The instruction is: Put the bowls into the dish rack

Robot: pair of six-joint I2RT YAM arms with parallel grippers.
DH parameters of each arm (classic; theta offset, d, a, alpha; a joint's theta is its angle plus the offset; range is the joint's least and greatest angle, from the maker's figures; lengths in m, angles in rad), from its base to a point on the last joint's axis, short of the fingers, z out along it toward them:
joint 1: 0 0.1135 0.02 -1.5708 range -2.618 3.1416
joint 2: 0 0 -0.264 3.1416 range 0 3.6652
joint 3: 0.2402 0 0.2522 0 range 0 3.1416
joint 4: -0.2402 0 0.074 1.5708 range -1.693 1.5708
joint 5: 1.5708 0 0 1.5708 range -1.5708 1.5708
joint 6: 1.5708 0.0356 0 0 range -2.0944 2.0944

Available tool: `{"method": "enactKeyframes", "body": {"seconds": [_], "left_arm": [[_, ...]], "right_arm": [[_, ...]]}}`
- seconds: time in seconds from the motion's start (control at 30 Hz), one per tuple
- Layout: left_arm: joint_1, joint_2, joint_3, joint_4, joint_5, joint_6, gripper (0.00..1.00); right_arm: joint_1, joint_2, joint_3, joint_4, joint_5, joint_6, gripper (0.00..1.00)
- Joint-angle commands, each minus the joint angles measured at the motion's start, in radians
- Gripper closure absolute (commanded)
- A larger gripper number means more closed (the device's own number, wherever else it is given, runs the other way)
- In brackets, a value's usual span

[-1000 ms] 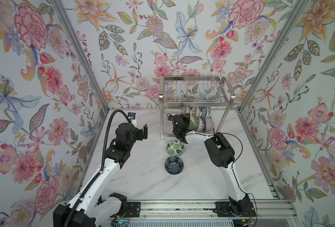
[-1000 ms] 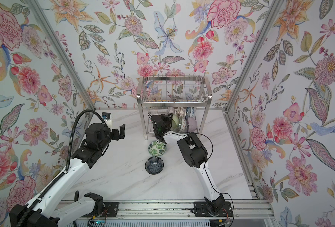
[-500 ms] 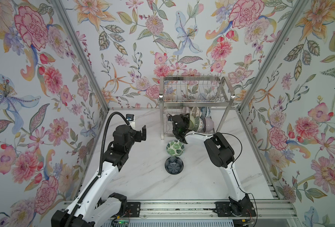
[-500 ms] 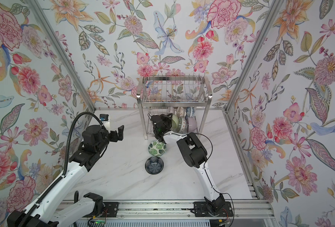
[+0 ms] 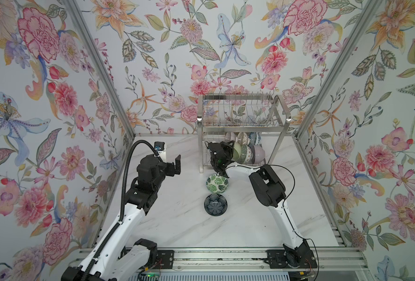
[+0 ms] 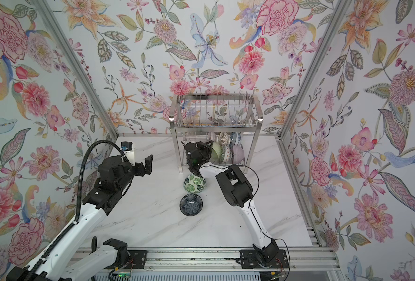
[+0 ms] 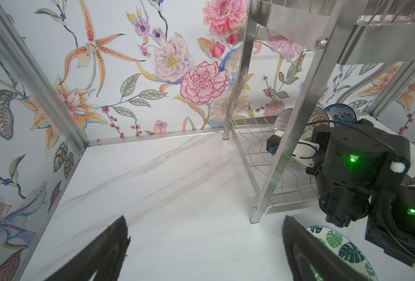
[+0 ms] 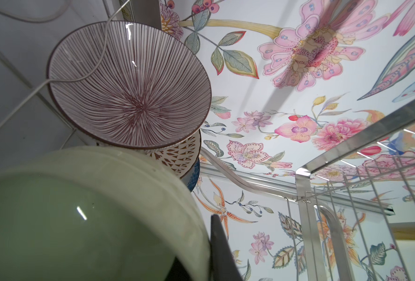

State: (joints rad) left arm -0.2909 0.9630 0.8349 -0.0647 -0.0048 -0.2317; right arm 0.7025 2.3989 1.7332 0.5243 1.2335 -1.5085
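Left arm: raised over the left part of the bench (image 5: 177, 219), clear of all crockery. Left pincer (image 5: 175, 166) spread wide, nothing between its fingers. In the left wrist view the dark fingers (image 7: 114, 245) frame bare marble.

Centre of bench: two bowls loose, mouths up, close together; cannot tell whether they touch. Green leaf bowl (image 5: 217, 183) sits just in front of the dish rack (image 5: 200, 146), near its left front leg. Navy bowl (image 5: 215, 204) lies just on the near side of it.

Right arm: reaches in under the rack's upper tier. Right pincer (image 5: 230, 150) pinches the rim of the pale green bowl (image 5: 237, 150), which stands on edge over the lower shelf. In the right wrist view one finger (image 8: 217, 245) lies against that rim.

Lower shelf, front row, rightward from the pale green: grey-green geometric bowl (image 5: 246, 152), lilac bowl (image 5: 258, 153). Back row: purple-lined bowl (image 5: 229, 137), white lattice bowl (image 5: 242, 138), blue floral bowl (image 5: 254, 138). All are on edge.
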Motion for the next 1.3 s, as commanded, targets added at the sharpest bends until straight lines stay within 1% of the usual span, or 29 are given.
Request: {"method": "enactKeyframes", "body": {"seconds": [0.0,0.07,0.13,0.33,0.53,0.57,0.77,1.07,1.27], "left_arm": [[0.016,-0.023,-0.02,0.037,0.03,-0.009,0.01],[0.018,-0.03,-0.021,0.039,0.031,-0.011,0.01],[0.019,-0.035,-0.02,0.039,0.034,-0.011,0.01],[0.021,-0.037,-0.019,0.035,0.035,-0.011,0.01],[0.023,-0.035,-0.017,0.033,0.039,-0.011,0.01],[0.023,-0.035,-0.018,0.034,0.039,-0.011,0.01],[0.024,-0.034,-0.017,0.033,0.043,-0.012,0.01],[0.027,-0.042,-0.02,0.035,0.045,-0.014,0.01],[0.035,-0.035,-0.022,0.048,0.075,-0.026,0.01]], "right_arm": [[0.025,0.074,0.018,-0.073,-0.046,0.018,1.0],[0.028,0.087,0.038,-0.089,-0.046,0.018,1.0],[0.03,0.098,0.057,-0.11,-0.048,0.021,0.97],[0.038,0.114,0.087,-0.126,-0.054,0.024,0.96],[0.043,0.126,0.089,-0.13,-0.053,0.021,0.98],[0.044,0.128,0.089,-0.123,-0.052,0.017,1.0],[0.04,0.126,0.081,-0.052,-0.036,-0.037,1.0],[0.026,0.105,0.062,-0.064,-0.016,-0.052,1.0],[0.029,0.087,0.042,-0.015,-0.008,-0.096,1.0]]}}
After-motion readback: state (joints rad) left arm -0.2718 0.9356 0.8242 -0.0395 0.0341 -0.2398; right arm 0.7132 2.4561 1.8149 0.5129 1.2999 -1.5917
